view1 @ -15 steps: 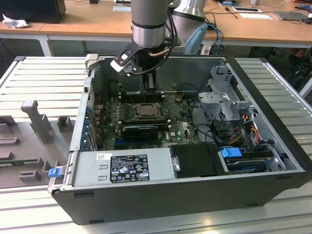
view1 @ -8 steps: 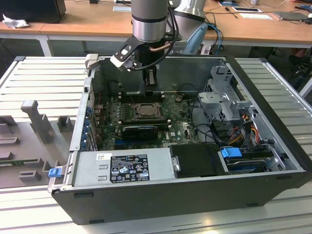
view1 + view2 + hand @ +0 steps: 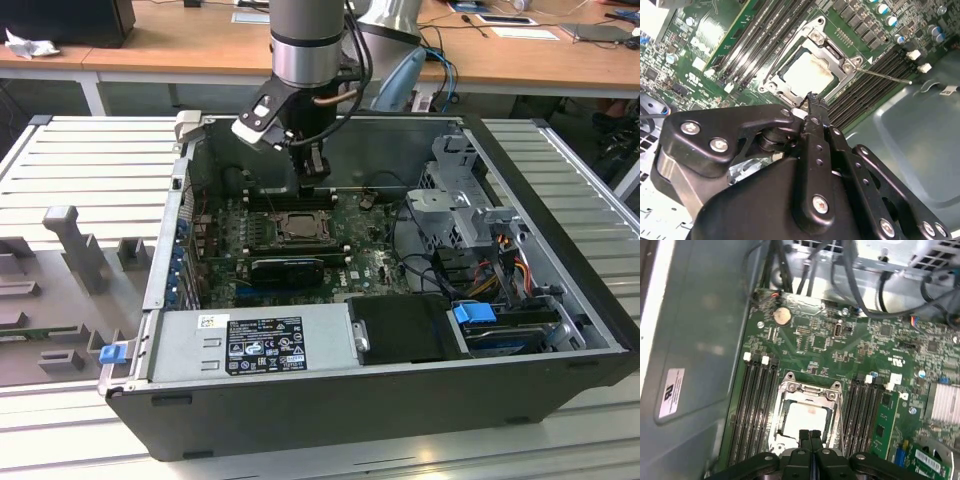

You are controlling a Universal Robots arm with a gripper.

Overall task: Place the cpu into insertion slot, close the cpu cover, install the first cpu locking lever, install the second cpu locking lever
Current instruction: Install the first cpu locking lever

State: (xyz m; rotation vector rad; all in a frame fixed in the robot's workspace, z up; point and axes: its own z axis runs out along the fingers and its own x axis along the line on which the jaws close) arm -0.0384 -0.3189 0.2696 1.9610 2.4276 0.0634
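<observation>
The gripper [image 3: 313,188] hangs from the arm inside the open computer case [image 3: 560,330] in the exterior view. Its fingers are pressed together with nothing between them, and their tip is just beyond the far edge of the insertion slot [image 3: 270,228]. The cpu [image 3: 298,228] lies in that slot as a pale square. A long black expansion card [image 3: 290,268] lies just beside the slot on its near side, and the grey power supply [image 3: 250,345] sits further toward the camera. To the exterior view's right of the slot, well apart from it, stands a metal drive cage [image 3: 470,200]. In the second wrist view the gripper [image 3: 812,100] tapers to a closed point over the rim of the cpu cover [image 3: 832,50], which lies flat on the slot and frames the cpu [image 3: 807,75] in its square window. Whether the tip touches the cover I cannot tell. A thin locking lever [image 3: 885,77] juts from one corner of the cover and slants out over the memory slots [image 3: 875,80] beside the slot. In the first wrist view the shut gripper [image 3: 810,432] overlaps the edge of the cpu [image 3: 805,420], the cpu cover [image 3: 810,390] lies down around the chip, black memory slots [image 3: 757,410] flank the slot on both sides, and a round coin battery [image 3: 782,315] sits on the green board well apart from the slot.
</observation>
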